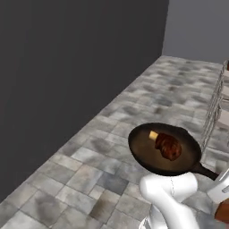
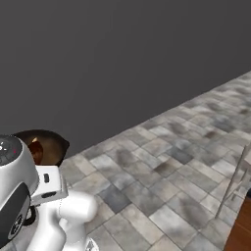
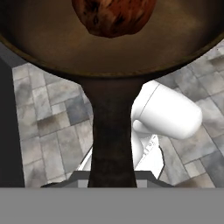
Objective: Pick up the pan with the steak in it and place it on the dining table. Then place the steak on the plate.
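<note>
The dark round pan (image 1: pixel 147 152) hangs level in the air above a tiled floor, its long handle (image 1: pixel 205 171) running to the lower right into the white hand. The reddish-brown steak (image 1: pixel 169 147) lies near the pan's middle, beside a tiny yellowish bit (image 1: pixel 153 135). In the hand view the pan's handle (image 3: pixel 111 131) runs straight down between the fingers of my gripper (image 3: pixel 112 180), which is shut on it, and the steak (image 3: pixel 113 15) sits at the top. From the right base view part of the pan (image 2: pixel 53 146) peeks out behind the arm. The dining table and the plate are out of view.
A dark grey wall (image 1: pixel 67 67) runs along the left side. The grey stone-tiled floor (image 1: pixel 89 170) stretches below the pan. Thin metal chair or rack legs (image 1: pixel 214 112) stand at the right edge, and a brown wooden piece (image 2: pixel 242 230) shows at the lower right.
</note>
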### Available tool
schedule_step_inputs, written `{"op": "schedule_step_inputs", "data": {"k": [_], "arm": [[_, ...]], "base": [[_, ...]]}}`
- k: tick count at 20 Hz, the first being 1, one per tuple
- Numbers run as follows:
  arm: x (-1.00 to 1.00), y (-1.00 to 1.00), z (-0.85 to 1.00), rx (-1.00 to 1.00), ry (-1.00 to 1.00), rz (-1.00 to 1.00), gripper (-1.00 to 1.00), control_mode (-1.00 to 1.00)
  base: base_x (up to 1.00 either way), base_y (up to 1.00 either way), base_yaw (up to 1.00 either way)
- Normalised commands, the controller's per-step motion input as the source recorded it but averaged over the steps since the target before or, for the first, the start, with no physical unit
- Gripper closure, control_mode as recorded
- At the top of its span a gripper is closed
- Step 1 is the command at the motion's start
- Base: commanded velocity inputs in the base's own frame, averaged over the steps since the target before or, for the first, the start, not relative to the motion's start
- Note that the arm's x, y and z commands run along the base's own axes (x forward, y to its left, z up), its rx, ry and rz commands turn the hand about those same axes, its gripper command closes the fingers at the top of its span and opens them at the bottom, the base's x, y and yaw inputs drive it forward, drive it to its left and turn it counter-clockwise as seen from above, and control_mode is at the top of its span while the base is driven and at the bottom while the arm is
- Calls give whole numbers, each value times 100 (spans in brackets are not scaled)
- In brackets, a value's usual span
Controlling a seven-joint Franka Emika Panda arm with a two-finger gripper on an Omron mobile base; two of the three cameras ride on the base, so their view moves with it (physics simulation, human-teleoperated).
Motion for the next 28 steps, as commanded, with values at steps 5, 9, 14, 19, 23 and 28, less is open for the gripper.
{"op": "schedule_step_inputs", "data": {"k": [5,9,14,19,23,28], "arm": [[0,0,0,0,0,0,100,100],[0,0,0,0,0,0,100,100],[0,0,0,0,0,0,100,100],[0,0,0,0,0,0,100,100],[0,0,0,0,0,0,100,100],[0,0,0,0,0,0,100,100]], "base": [[0,0,-50],[0,0,-50],[0,0,-50],[0,0,-50],[0,0,-50],[-1,-13,-42]]}}
